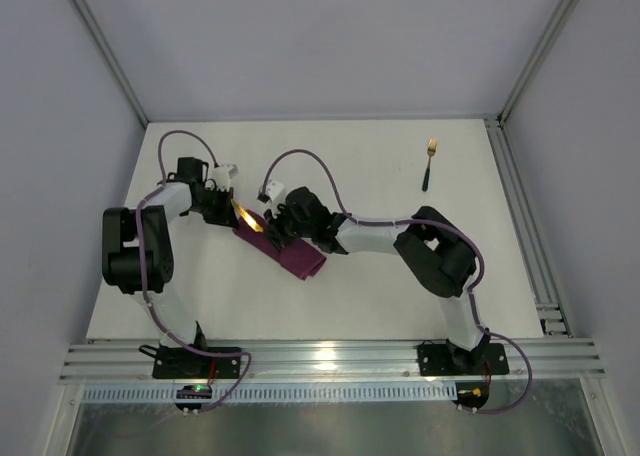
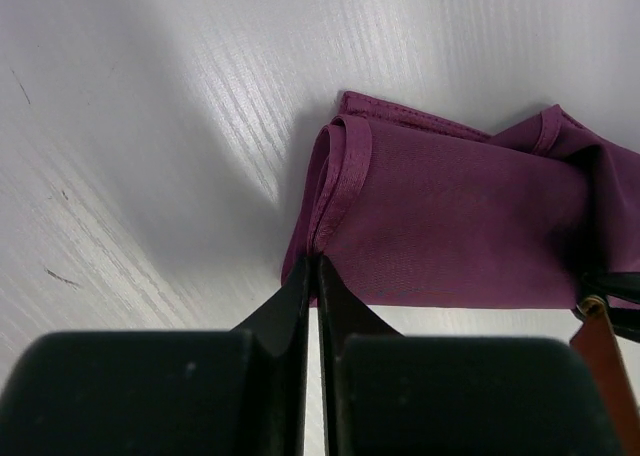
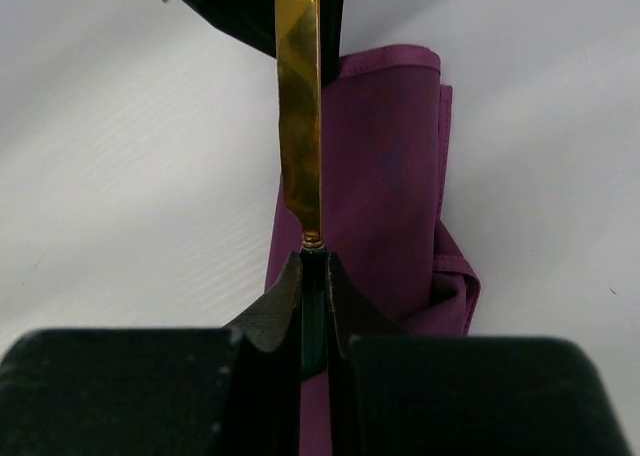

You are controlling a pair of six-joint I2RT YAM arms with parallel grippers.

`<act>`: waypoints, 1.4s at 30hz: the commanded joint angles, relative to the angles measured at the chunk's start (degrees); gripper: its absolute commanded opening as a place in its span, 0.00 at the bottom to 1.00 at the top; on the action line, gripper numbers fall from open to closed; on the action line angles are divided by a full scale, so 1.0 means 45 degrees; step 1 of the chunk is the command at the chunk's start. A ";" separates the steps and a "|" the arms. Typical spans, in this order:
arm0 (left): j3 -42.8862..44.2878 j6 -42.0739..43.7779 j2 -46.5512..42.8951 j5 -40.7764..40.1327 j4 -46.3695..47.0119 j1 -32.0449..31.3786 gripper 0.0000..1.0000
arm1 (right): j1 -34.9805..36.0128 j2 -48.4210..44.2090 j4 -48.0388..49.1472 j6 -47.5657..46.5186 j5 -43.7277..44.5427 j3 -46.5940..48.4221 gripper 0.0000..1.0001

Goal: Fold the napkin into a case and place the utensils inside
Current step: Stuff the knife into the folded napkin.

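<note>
The napkin lies folded into a narrow magenta case in the middle of the table. My left gripper is shut on the hemmed edge at the case's upper-left end. My right gripper is shut on the knife's dark handle. The gold blade points along the case's edge toward the left gripper, and shows in the top view as knife beside the right gripper. The gold fork lies alone at the far right.
The white table is ringed by grey walls and metal frame rails on the right and at the near edge. Purple cables loop over both arms.
</note>
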 commanded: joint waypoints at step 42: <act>0.0107 0.0587 -0.0525 0.0075 0.0565 0.0005 0.00 | 0.0059 -0.0539 -0.4494 0.1080 0.0320 0.0487 0.29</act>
